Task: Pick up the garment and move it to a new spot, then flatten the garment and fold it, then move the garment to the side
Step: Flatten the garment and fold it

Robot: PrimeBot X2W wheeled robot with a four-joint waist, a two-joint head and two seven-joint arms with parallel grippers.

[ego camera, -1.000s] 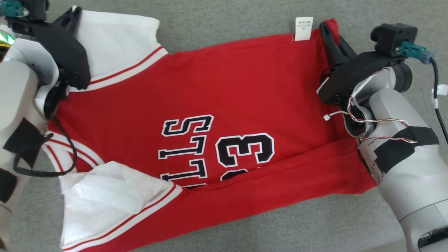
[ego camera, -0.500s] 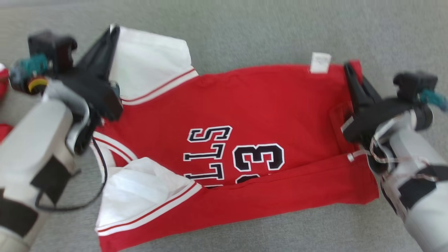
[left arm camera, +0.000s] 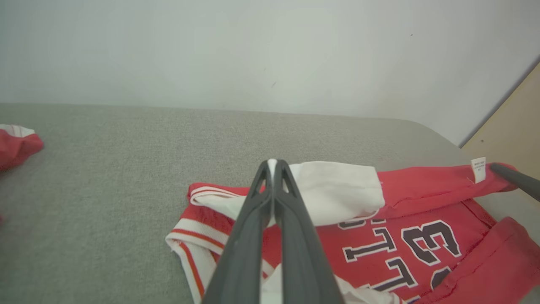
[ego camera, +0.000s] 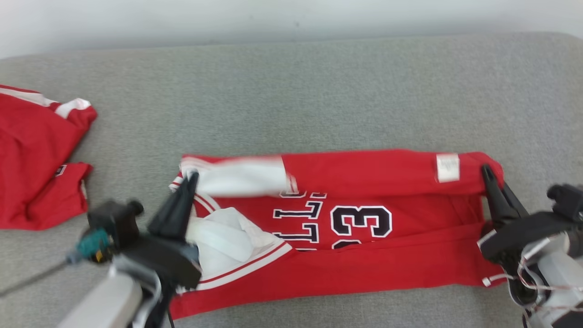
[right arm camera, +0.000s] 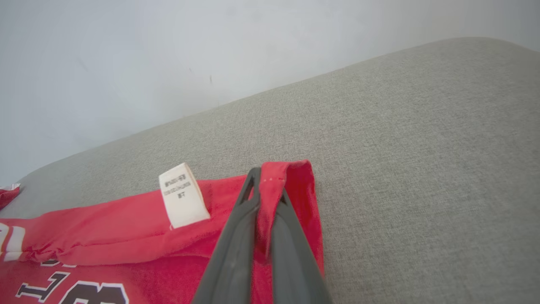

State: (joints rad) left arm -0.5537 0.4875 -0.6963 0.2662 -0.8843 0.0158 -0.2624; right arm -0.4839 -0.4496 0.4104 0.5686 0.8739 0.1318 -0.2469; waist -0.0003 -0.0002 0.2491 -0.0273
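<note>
The garment (ego camera: 364, 269) is a red jersey with white sleeves and a dark "23" print, lying lengthwise on the grey surface (ego camera: 296, 91). Its near edge is folded up over the print, and its far edge is turned over the top of the letters. My left gripper (ego camera: 190, 175) is shut on the white sleeve (left arm camera: 337, 190) at the jersey's left end, as the left wrist view confirms for the gripper (left arm camera: 272, 162). My right gripper (ego camera: 486, 169) is shut on the red hem corner beside the white label (right arm camera: 182, 195); cloth is pinched between its fingers (right arm camera: 263, 177).
A second red garment (ego camera: 32, 150) lies crumpled at the far left of the surface. A pale wall runs along the far edge. A tan panel (left arm camera: 506, 126) stands past the right end. Bare grey cloth stretches beyond the jersey.
The head camera has tilted up, so the whole picture shifted. Both grippers have carried the jersey's far edge toward me, turning a red strip and the white sleeve over the lettering.
</note>
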